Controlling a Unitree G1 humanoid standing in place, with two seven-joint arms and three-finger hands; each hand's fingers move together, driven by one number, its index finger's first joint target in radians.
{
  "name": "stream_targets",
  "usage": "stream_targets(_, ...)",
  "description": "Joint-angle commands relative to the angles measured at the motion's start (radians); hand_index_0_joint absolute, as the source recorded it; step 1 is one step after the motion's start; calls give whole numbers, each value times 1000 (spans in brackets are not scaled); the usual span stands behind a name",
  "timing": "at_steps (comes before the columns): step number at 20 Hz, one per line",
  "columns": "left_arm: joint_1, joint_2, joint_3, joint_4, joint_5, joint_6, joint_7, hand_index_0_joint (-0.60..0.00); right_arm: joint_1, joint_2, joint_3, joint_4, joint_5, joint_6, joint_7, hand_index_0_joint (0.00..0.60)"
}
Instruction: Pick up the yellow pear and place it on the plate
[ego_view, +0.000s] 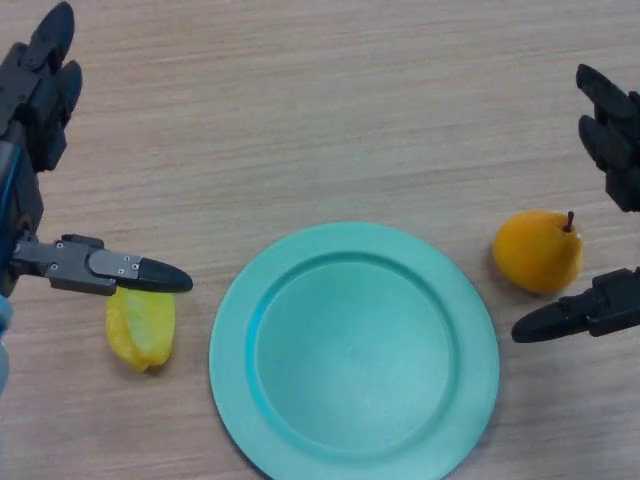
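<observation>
A yellow-orange pear (537, 251) with a dark stem lies on the wooden table, right of the teal plate (300, 300). My right hand (610, 140) is open well above the table, to the right of the pear, without touching it: in the view, fingers above it at the right edge, thumb (575, 315) just below it. My left hand (40, 90) is open at the left edge, fingers straight. Its thumb (110, 268) reaches over a yellow starfruit (141, 327).
The starfruit lies left of the plate, near the front left. The plate fills the lower middle of the view, and its near rim runs past the bottom edge. Bare wooden table (330, 110) stretches behind it.
</observation>
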Motion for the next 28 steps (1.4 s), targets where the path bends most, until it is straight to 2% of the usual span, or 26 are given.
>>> stream_targets(1, -27, 58, 100, -54, -12, -158, 8, 0, -17, -40, -96, -51, -18, -148, -11, 0)
stream_targets(5, -27, 67, 112, -67, -57, -118, 6, 0, -6, -43, -109, -56, -15, -145, -4, 0)
stream_targets(10, 2, 52, 107, -70, -68, -116, -13, 0, -7, -55, -125, 24, -22, -227, -3, 0)
stream_targets(13, 5, 38, 91, -78, -73, -109, -3, 0, -21, -72, -135, 144, -21, -355, -7, 0)
stream_targets(16, -11, 40, 78, -70, -62, -123, 2, 0, -46, -90, -135, 240, -14, -419, -18, 0)
stream_targets(17, -17, 38, 67, -56, -49, -132, 5, 0, -67, -95, -132, 290, -16, -465, -39, 0)
stream_targets(22, -54, 47, 47, -43, -25, -109, 4, 0, -124, -136, -131, 467, -41, -592, -60, 0)
stream_targets(28, -45, 25, 12, -12, -4, -105, 12, 0, -255, -197, -99, 875, -106, -823, -171, 0)
